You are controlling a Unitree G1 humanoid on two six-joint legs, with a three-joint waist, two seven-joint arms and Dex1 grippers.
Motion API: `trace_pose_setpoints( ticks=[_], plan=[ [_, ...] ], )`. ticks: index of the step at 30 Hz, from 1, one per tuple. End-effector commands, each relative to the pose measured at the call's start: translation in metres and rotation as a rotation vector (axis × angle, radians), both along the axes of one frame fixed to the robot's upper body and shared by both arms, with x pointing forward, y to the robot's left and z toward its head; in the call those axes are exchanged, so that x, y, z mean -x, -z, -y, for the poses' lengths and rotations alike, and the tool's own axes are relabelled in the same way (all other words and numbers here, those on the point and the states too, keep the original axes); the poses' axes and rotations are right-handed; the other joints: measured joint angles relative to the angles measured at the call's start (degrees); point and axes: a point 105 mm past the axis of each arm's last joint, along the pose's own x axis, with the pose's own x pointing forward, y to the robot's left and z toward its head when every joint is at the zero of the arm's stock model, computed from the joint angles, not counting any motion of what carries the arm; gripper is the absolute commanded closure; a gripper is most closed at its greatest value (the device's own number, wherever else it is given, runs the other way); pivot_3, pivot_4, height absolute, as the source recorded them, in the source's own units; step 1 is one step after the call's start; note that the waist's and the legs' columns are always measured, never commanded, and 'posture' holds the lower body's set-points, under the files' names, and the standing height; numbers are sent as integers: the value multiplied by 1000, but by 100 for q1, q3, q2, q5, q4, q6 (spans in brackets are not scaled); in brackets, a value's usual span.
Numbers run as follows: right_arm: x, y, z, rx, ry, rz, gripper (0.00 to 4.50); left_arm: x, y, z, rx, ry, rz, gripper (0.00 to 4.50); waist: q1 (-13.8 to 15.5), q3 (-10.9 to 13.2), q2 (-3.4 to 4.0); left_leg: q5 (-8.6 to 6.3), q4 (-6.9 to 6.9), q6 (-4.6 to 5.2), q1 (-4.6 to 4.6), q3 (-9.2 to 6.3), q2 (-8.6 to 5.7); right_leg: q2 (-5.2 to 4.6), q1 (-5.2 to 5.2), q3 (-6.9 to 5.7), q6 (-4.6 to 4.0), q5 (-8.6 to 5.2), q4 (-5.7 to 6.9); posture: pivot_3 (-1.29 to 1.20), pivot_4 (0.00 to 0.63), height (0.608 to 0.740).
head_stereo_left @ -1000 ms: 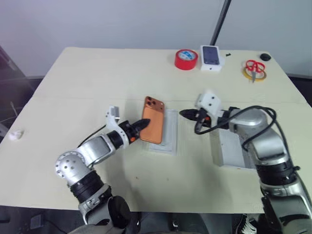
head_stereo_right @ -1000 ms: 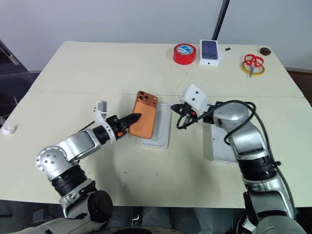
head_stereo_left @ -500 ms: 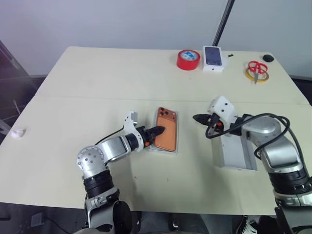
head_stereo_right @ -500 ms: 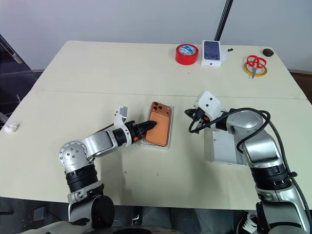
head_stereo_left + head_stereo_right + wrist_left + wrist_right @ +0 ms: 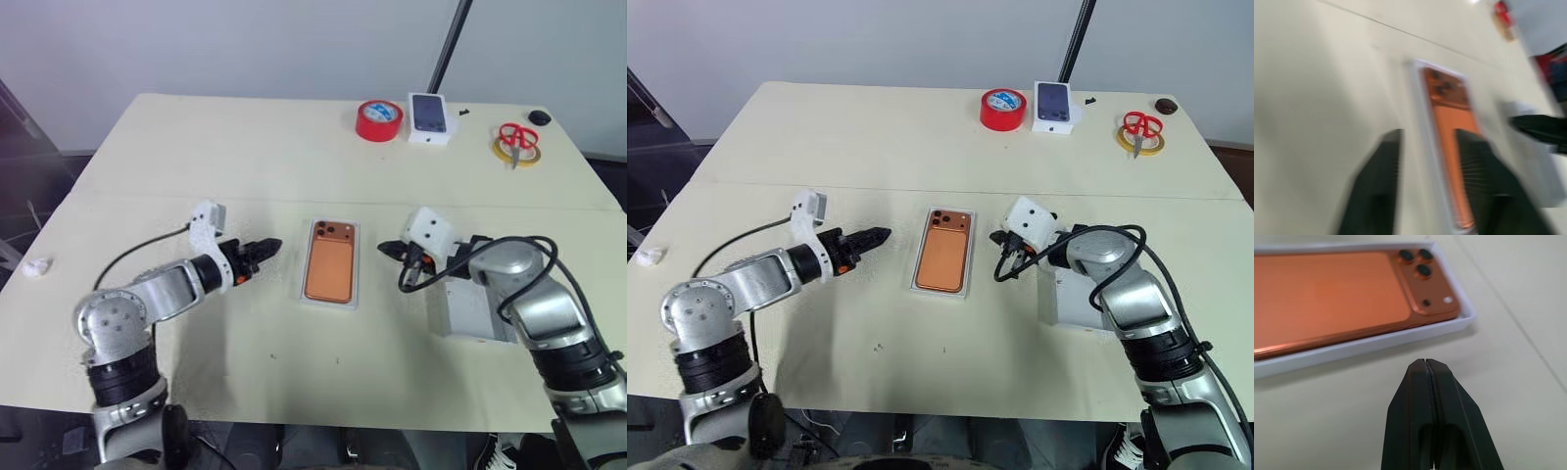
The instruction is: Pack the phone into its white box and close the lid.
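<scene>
Left eye view, read from the frame's left edge: your left gripper (image 5: 263, 247) hovers left of centre, grasping nothing, its fingers a little apart as the left wrist view shows, tips pointing right toward the tray. Just right of it, at centre, the phone (image 5: 329, 266) lies camera side up inside the white box (image 5: 330, 303), seated flat, its long axis running from the lower frame to the upper frame, lenses at the far end. Right of the box, your right gripper (image 5: 389, 250) is clenched empty, tips aimed left at the far part of the box's right side and not touching it. Under that right arm, in the lower right, lies the lid (image 5: 477, 311), its long axis roughly parallel to the box.

The relation that matters: the lid lies right of the box, so in my judgement the right arm is the nearer one to fetch it; it must carry leftward and settle squarely over the tray.

Count: one phone, one white box, one lid, two grippers.
</scene>
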Motion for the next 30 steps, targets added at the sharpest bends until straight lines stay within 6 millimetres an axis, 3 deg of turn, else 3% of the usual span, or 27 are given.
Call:
trace_pose_setpoints(
  ticks=[1,9,17,24,30],
  plan=[
    [-10,-2,-2,47,34,28,4500,-4,-1,9,-77,30,85,4441,6,0,0,0,0,0,0,0,0,-1,0,0,-1,0,0,0,150,718],
    [-15,12,-22,111,46,29,4500,-19,30,36,-303,143,162,4441,-6,0,1,-4,-3,7,-1,1,2,0,-2,0,-2,0,-1,0,150,718],
    [-1,13,-42,92,-23,7,4500,-16,37,96,-294,369,192,4441,26,0,1,-7,1,15,-4,1,0,0,-3,-3,0,0,0,0,150,718],
    [13,12,-16,143,0,-12,4500,4,38,147,-243,568,189,4441,137,-1,2,-12,7,25,-11,0,-5,-3,-1,-8,1,0,-4,0,150,718],
    [29,14,22,210,70,-44,4500,14,37,181,-194,668,177,4441,159,-3,5,-18,19,36,-23,-4,-12,-6,0,-13,3,-1,-9,0,150,718]
  ],
)
